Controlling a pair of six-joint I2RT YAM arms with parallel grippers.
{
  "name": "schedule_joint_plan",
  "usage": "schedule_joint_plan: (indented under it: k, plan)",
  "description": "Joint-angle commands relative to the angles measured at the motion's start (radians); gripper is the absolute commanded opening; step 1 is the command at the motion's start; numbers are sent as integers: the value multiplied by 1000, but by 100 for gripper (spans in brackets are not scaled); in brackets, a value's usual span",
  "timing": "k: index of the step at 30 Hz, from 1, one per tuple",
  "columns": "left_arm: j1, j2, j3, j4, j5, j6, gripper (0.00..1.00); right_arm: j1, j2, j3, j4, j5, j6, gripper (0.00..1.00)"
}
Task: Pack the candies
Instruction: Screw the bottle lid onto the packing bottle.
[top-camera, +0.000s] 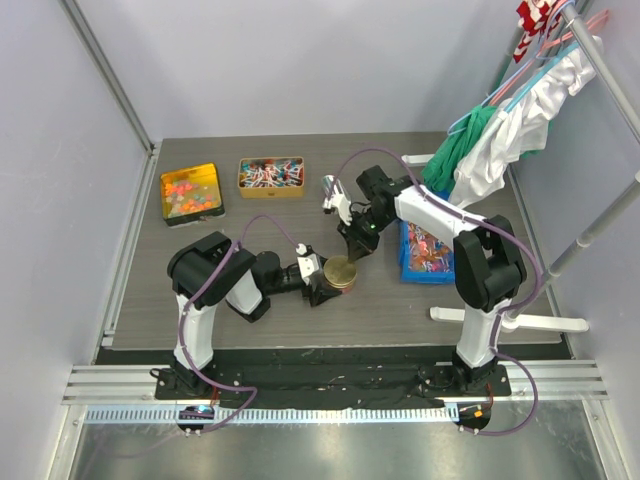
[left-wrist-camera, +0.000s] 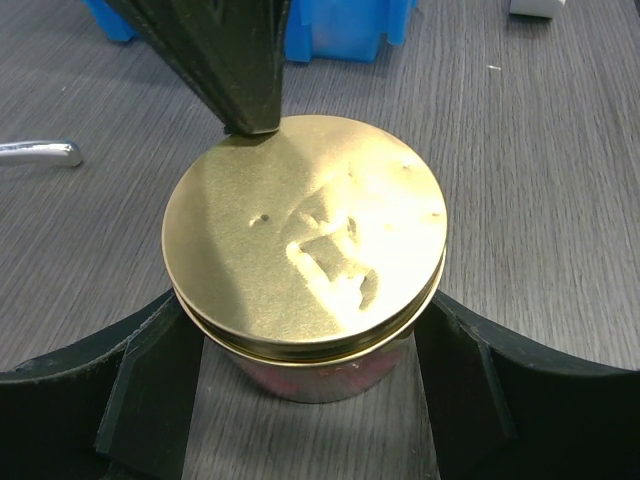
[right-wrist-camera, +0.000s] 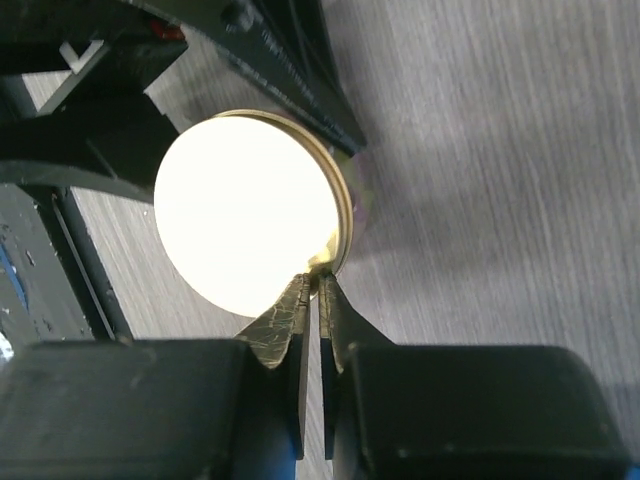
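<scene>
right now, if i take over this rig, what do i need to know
Left hand: closed around the body of the round gold tin, mid-table.
Right hand: shut, fingertips pressing on top near the rim of the lid, which lies on the tin.
Candies: gummies in the gold tray far left, wrapped ones in the second tray, more in the blue bin.
Done: unclear, the tin's inside is hidden.
Left: probably settle the lid.

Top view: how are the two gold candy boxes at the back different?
The left box holds orange, yellow and red gummy candies; the right box holds red, blue and white wrapped candies. The left box looks squarer and sits turned at an angle; the right box is narrower and sits straight. Both are gold and open.
</scene>
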Motion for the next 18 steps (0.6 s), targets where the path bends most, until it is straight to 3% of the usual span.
schedule_joint_plan:
  k: [1, 13, 16, 17, 18]
  plan:
    - [11, 29, -2, 129, -50, -7, 31, 15, -26, -70, -128, -21, -25, 10]
    - [11, 30, -2, 129, -50, -7, 31, 21, -94, -112, -139, -13, -28, 10]
    - [11, 32, -2, 129, -47, -7, 31, 19, -118, -84, -139, 72, -69, 38]
    - [11, 32, -2, 129, -48, -7, 31, 22, -133, -68, -136, 105, -83, 58]
    - [11, 32, -2, 129, -47, -5, 31, 24, -141, -63, -131, 146, -116, 69]
